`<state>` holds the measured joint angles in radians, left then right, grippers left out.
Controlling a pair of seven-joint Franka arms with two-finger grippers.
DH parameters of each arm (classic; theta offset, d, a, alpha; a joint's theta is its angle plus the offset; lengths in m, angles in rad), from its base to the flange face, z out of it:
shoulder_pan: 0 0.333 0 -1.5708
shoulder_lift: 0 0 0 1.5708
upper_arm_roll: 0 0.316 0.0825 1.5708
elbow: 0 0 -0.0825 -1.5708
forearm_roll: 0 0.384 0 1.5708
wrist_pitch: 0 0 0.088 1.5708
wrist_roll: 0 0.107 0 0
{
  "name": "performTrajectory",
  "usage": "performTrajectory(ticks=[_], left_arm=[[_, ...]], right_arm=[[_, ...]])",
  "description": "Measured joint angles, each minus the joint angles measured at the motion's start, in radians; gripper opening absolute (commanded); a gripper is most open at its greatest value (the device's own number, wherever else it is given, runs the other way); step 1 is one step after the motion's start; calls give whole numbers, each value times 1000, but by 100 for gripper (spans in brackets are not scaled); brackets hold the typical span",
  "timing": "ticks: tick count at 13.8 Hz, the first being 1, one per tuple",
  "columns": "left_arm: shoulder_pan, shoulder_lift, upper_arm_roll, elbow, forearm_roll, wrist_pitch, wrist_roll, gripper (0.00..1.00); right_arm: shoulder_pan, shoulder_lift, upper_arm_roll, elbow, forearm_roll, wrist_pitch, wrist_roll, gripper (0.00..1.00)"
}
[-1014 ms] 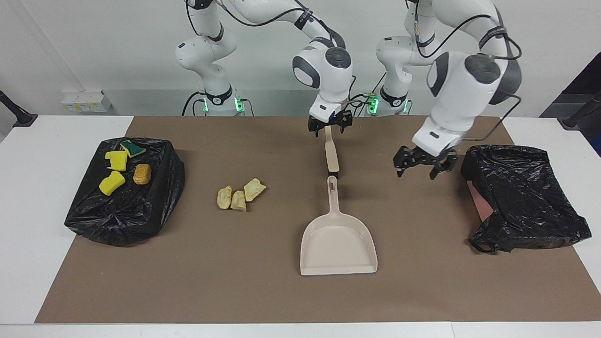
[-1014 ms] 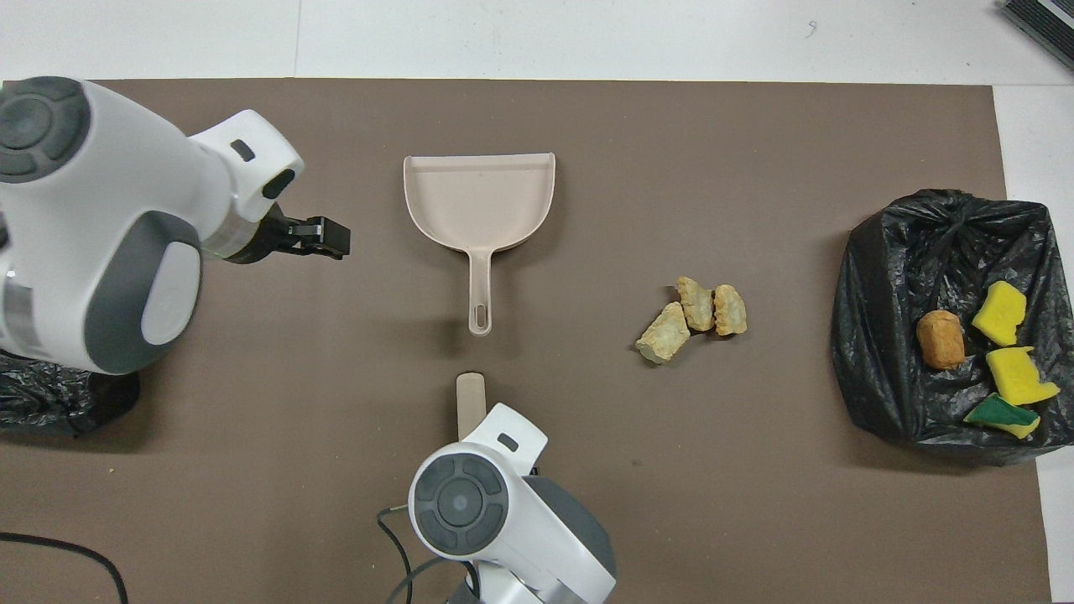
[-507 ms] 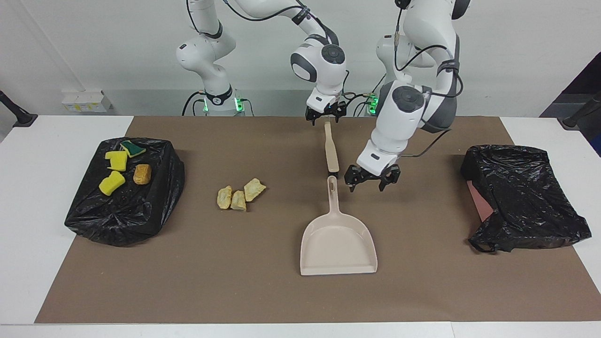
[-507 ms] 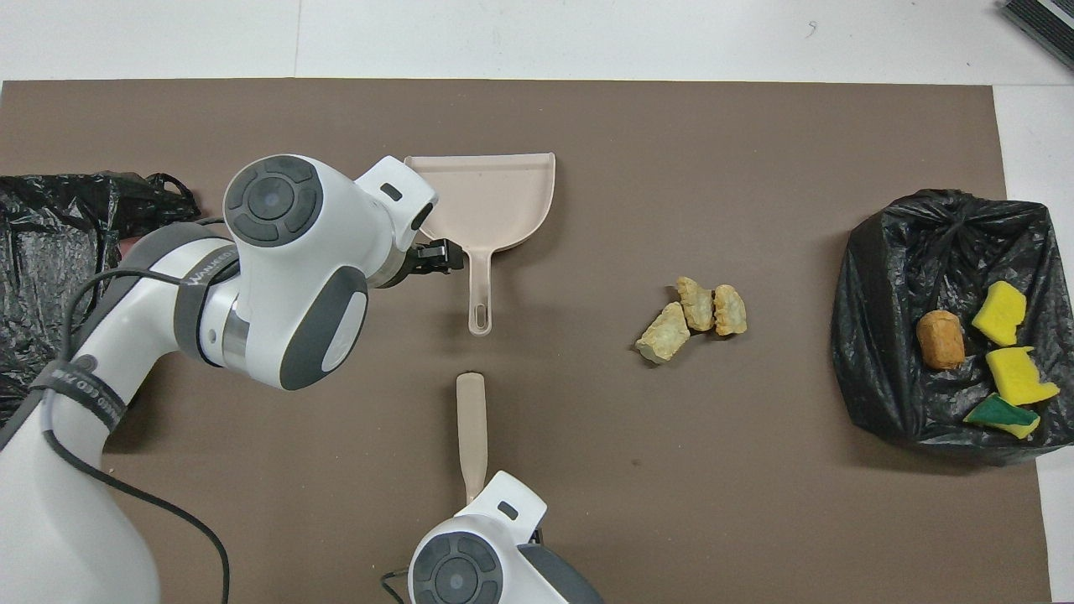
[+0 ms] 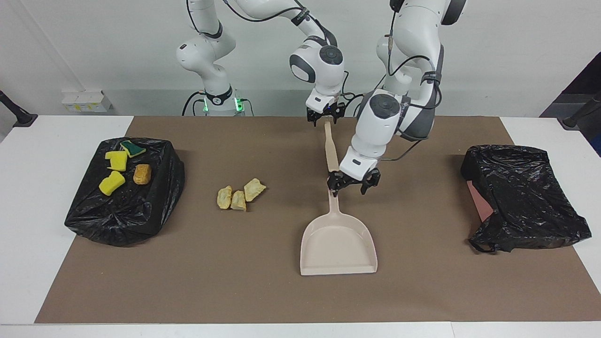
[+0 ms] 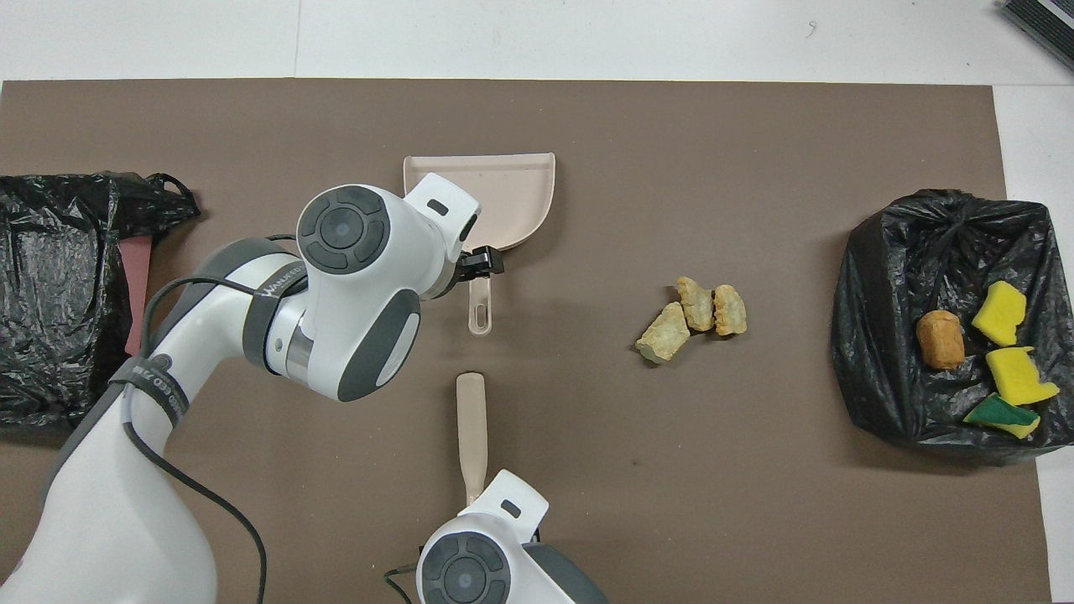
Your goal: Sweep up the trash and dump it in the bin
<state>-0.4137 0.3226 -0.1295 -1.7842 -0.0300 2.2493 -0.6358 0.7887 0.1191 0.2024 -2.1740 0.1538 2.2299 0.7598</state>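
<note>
**Beige dustpan handle first: centre the grip before closing**

Beige plastic is what we are after: the dustpan (image 5: 339,246) lies flat on the brown mat (image 5: 225,286) in the middle of the worktop (image 5: 28,244), its handle (image 5: 334,205) pointing toward the robots. The left hand (image 5: 350,184) is low over the end of that handle with its fingers spread and nothing in them. From the facing view it sits a little off the handle, toward the left arm's end, with one finger right at the handle.

We judge this step to be the grasp on the dustpan. To do it well, we shift the hand sideways until the handle lies midway between the fingers, lower it fully, and only then close. A grip taken off-centre on a thin handle is likely to twist or nudge the pan.

The right hand (image 5: 325,117) is at the robots' end of the brush (image 5: 331,152); we cannot tell whether it grips it.

Three pale chunks (image 5: 240,196) lie together on the mat, toward the right arm's end from the pan. Yellow sponge bits (image 5: 116,162) and a brown lump (image 5: 142,174) lie on a black bag (image 5: 122,220) at that end. A second black bag (image 5: 526,206) sits at the left arm's end.
</note>
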Motion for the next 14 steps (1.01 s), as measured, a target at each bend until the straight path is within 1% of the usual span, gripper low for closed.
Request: performTrajectory(ticks=[1, 2, 3, 4, 6, 7, 8, 9, 11, 14], left_arm=[[-7, 4, -1, 0, 0, 2, -9, 100], [-17, 8, 0, -1, 0, 3, -13, 100], [-28, 13, 0, -1, 0, 6, -18, 95], [-35, 20, 0, -1, 0, 13, -22, 79], [-39, 31, 0, -1, 0, 18, -23, 62], [-39, 35, 1, -2, 0, 19, -23, 48], [-39, 39, 1, -2, 0, 19, -23, 16], [-39, 43, 1, -2, 0, 19, -23, 0], [-39, 48, 2, -1, 0, 19, -13, 0], [-34, 45, 15, 1, 2, 14, 15, 0]], right_arm=[[0, 2, 0, 0, 0, 0, -2, 6], [1, 2, 0, 0, 0, 0, -2, 0], [1, 2, 0, 1, 0, 0, -2, 0], [1, 2, 0, 3, 0, -2, -2, 0], [-4, 1, -2, 12, 0, -23, -2, 0], [-11, -1, -2, 19, 0, -38, -4, 0], [-17, -7, -4, 25, 0, -55, -10, 0], [-27, -18, -4, 29, 0, -81, -23, 0], [-61, -62, -5, 32, -1, -143, -67, 0], [-141, -141, -7, 24, -1, -257, -160, 0]])
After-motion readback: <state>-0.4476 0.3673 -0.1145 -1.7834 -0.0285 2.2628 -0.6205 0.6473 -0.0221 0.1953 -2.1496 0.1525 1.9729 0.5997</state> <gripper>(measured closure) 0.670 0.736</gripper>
